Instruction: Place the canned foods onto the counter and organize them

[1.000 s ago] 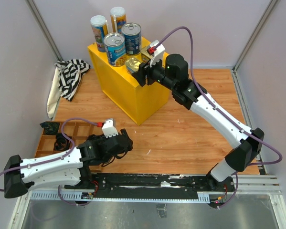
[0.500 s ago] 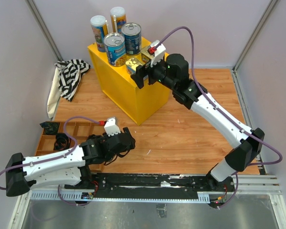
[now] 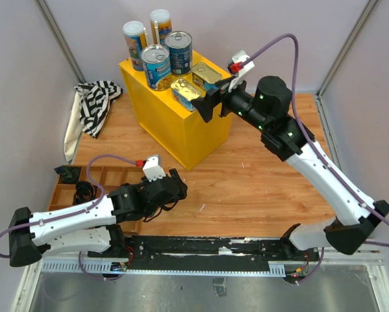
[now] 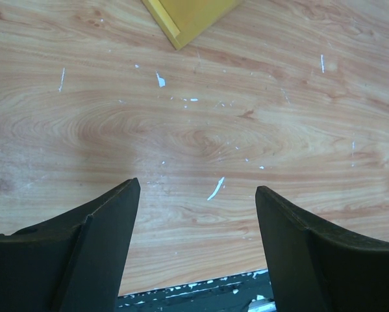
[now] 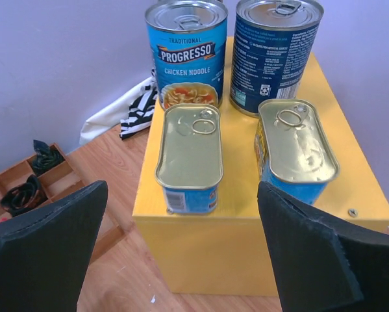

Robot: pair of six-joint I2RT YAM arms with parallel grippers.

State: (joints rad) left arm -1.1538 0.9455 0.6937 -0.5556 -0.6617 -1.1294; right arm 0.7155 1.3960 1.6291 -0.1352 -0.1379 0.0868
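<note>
right fingers [image 5: 298, 260]: spread wide and released, nothing between them, level with the top of the yellow cabinet [image 5: 200, 253].
left fingers [image 4: 84, 247]: also spread and empty, low over the bare wooden tabletop [image 4: 213, 130], well apart from every can.
just ahead of the right fingers: two gold tins [image 5: 189, 153] [image 5: 297, 146] lie flat side by side, a gap between them, the left one right at the cabinet's near edge.
beyond the tins: two blue cans [image 5: 186, 62] [image 5: 275, 55] stand upright, one behind each tin.
farthest out: two tall cylinders [image 3: 134, 39] [image 3: 160, 23] stand upright behind the blue cans.
task standing: all six cans look placed in three tidy pairs.
risk: the right fingers are close to the tins. a forward or sideways drift could shove a tin into a blue can or drag the edge tin off.
right wrist view only: labels, pull rings and the tins' spacing. the tall cylinders are hidden.
top view only: all six cans and both arms, with a striped cloth [image 3: 97, 104] off to the side.
left wrist view only: wood and one yellow corner.
</note>
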